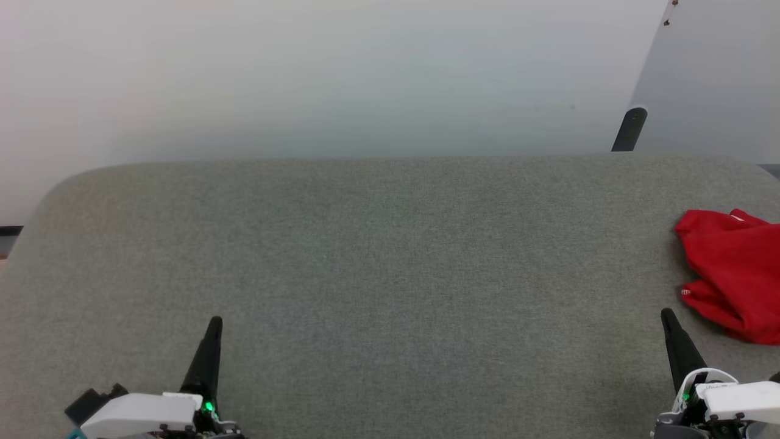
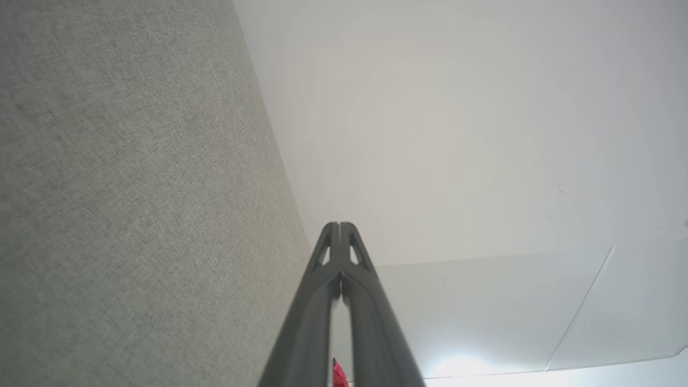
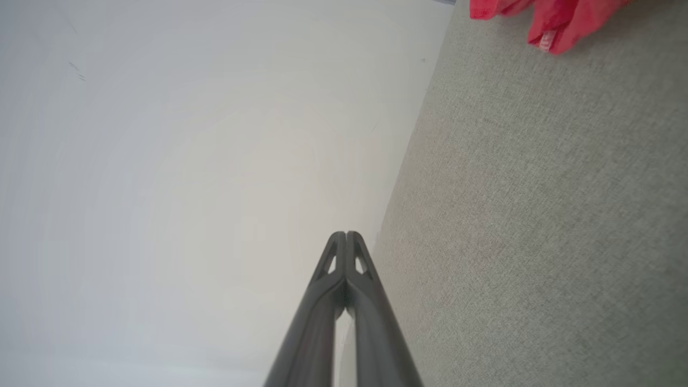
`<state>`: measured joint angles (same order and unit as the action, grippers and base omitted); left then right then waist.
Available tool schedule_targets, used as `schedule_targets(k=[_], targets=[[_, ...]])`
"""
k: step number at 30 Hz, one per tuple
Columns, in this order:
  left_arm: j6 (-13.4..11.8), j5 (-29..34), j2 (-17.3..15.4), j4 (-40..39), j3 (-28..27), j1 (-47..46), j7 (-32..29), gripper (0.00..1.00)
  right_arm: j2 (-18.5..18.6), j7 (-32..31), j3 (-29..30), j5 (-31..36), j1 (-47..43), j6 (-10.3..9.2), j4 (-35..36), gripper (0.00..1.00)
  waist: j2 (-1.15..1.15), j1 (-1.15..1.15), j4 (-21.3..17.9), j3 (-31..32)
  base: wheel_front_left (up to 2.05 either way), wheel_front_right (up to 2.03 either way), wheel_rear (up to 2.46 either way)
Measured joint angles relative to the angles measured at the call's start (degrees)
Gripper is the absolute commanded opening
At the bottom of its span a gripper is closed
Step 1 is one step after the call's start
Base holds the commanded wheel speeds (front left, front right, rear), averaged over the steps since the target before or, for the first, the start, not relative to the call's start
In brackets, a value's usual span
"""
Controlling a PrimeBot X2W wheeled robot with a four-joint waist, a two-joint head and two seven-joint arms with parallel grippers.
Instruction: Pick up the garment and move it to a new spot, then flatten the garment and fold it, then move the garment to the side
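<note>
Red garment (image 1: 731,274) lies crumpled at the right edge of the grey fabric surface (image 1: 390,256).
Left gripper (image 1: 214,323) and right gripper (image 1: 667,316) both sit low at the near side pointing forward, fingers pressed together on nothing, the right one near the garment. Right wrist view catches a small white tag (image 3: 547,41) on its hem.

This is looking like a robot lab or test room to me. A big round-cornered table (image 1: 378,256) is sitting there covered in plain grey fabric, a bare white wall (image 1: 304,73) is running right behind it, and a pale panel (image 1: 719,73) and dark post (image 1: 629,129) are standing behind the table's far right corner.
</note>
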<state>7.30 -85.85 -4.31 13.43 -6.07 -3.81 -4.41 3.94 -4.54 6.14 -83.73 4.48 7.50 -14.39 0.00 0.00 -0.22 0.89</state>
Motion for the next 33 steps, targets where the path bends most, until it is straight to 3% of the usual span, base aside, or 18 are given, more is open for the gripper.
schedule_targets(k=[20,33], targets=[[0.0,-6.1,1.4,0.6,-0.5,-2.1,-2.1,0.00,-0.9,-1.9,0.4,-8.1,1.2,-0.01,0.2,0.00,0.00,0.00,0.2,-1.0,0.00,0.00,0.00],[0.0,-6.4,1.5,0.7,-0.5,-2.2,-2.2,0.00,-1.0,-2.0,0.4,-8.6,1.7,-0.01,0.3,0.00,0.00,0.00,0.2,-1.1,0.00,0.00,0.00]])
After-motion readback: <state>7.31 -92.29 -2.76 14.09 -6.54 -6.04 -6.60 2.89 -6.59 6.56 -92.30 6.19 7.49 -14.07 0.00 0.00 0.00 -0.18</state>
